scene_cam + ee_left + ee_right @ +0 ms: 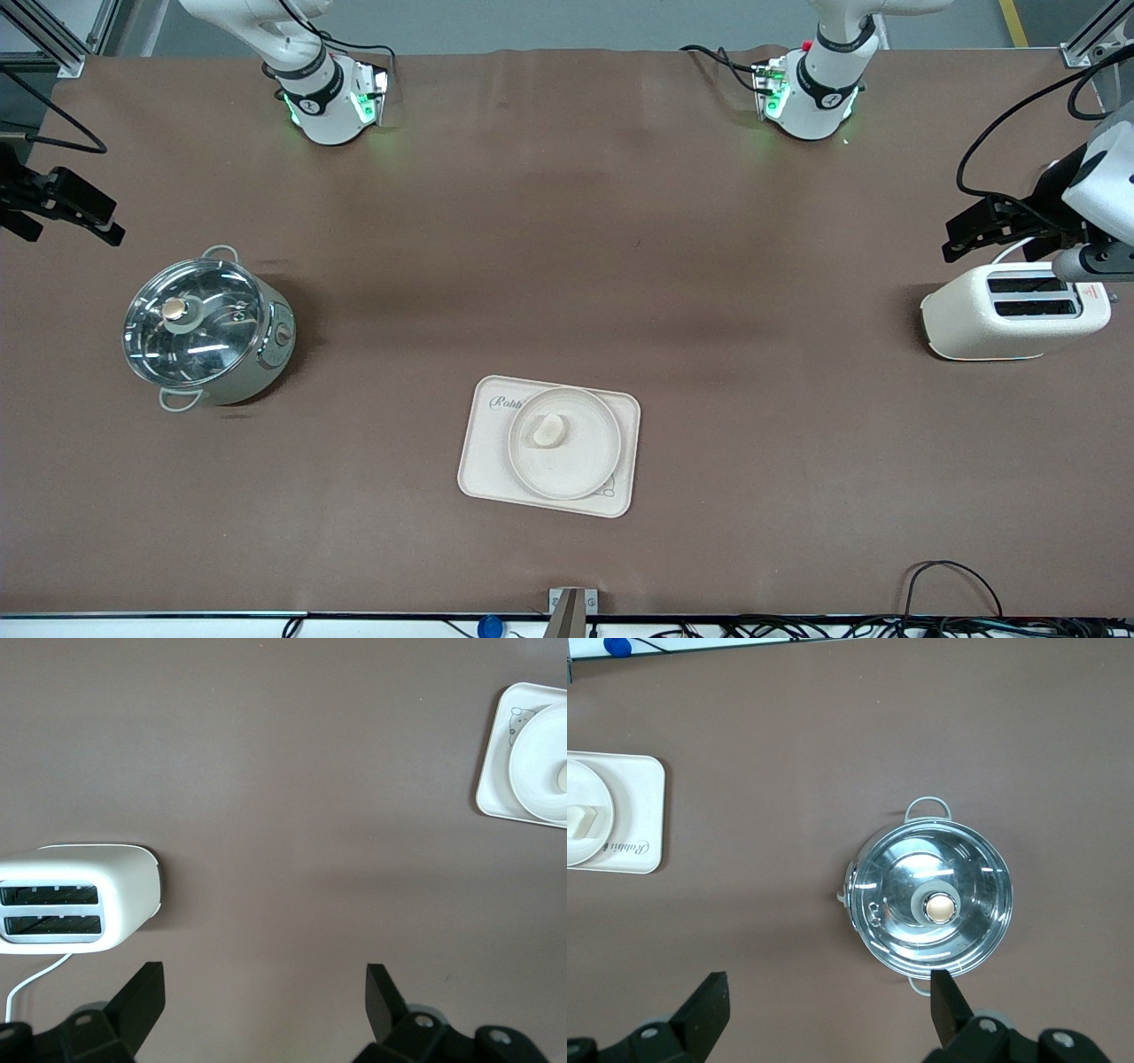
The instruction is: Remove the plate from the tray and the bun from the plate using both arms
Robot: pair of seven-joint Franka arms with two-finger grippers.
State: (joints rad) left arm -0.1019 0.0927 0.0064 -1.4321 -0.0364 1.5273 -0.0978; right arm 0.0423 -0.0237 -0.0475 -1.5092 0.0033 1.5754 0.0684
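Plate (564, 442) with bun (547, 430) on tray (483, 461) sits lower centre; both wide-open grippers, left (974, 232) and right (66, 217), hover at the frame edges, about equally distant.

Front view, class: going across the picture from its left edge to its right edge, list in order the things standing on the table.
Lidded steel pot → cream tray with the plate and bun on it → white toaster.

- The plate (564, 442) hides part of the tray (485, 461) and its script.
- The front view's edge cuts the right gripper (75, 213).
- The left wrist view crops the toaster (80, 901).
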